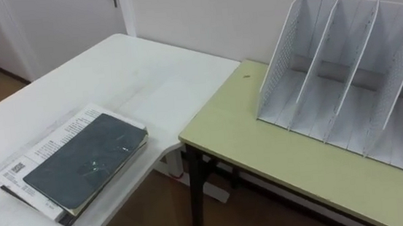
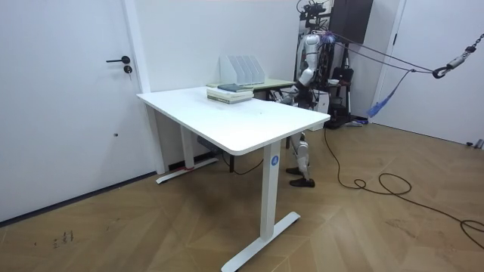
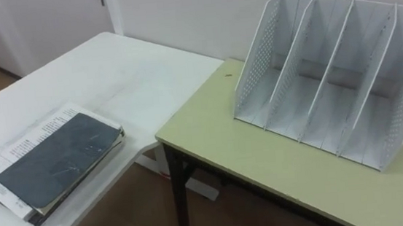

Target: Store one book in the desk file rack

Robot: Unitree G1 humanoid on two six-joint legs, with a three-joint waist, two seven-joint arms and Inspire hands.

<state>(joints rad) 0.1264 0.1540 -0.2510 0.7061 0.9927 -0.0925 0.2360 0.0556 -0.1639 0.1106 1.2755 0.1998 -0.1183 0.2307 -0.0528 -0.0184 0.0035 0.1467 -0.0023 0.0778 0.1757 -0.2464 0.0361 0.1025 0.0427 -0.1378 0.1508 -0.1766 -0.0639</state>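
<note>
Grey cover is what I am after. First, hand state: wide or closed, I cannot tell.

Task's thing: the dark grey, flat, hard-looking book (image 1: 85, 163) lies at lower left of the eye views. It is the top of a small stack, resting on a white printed book (image 1: 40, 150), near the edge of the white desk (image 1: 133, 79).

Handling, as judgement:
- stiff boards, so it should not sag when lifted
- moderate weight
- the cover has a slight sheen and may slide on the book beneath
- best hold looks like the long edge nearest the desk's rim, thumb on top and fingers under, lifting this one without dragging the one beneath

Across the gap, centre and lower right, stands the pale green table (image 1: 263, 148). On it, at upper right, sits the white perforated file rack (image 1: 345, 78), its upright slots empty. The book must go in on edge.
</note>
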